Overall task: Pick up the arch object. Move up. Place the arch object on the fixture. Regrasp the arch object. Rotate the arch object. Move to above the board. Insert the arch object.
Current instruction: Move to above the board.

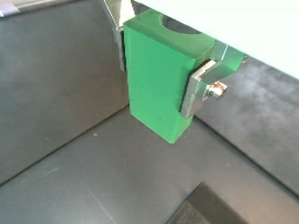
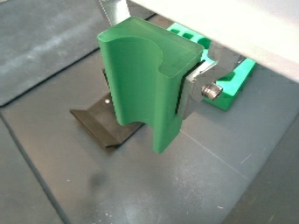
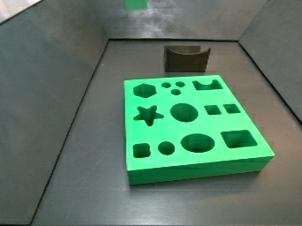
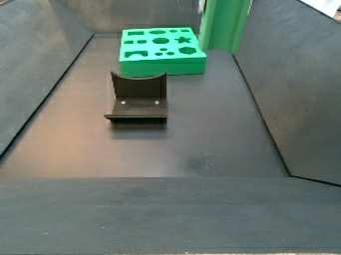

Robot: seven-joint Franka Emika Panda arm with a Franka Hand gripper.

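Observation:
The arch object (image 1: 156, 61), a small bright-green oblong block with a curved groove down one side, hangs upright in the air with my gripper (image 1: 160, 83) shut on its sides. A silver finger (image 1: 200, 85) presses one side, and the same grip shows in both wrist views (image 2: 142, 79). In a side view the block (image 4: 224, 25) hangs above the floor near the board (image 4: 163, 50). Only its lower tip (image 3: 137, 3) enters the frame elsewhere. The dark fixture (image 4: 138, 97) stands bare on the floor, below and beside the block (image 2: 103, 124).
The board (image 3: 189, 124), with star, round, square and hexagon holes, lies flat in front of the fixture (image 3: 185, 58). Sloping dark walls (image 4: 40, 70) enclose the floor on all sides.

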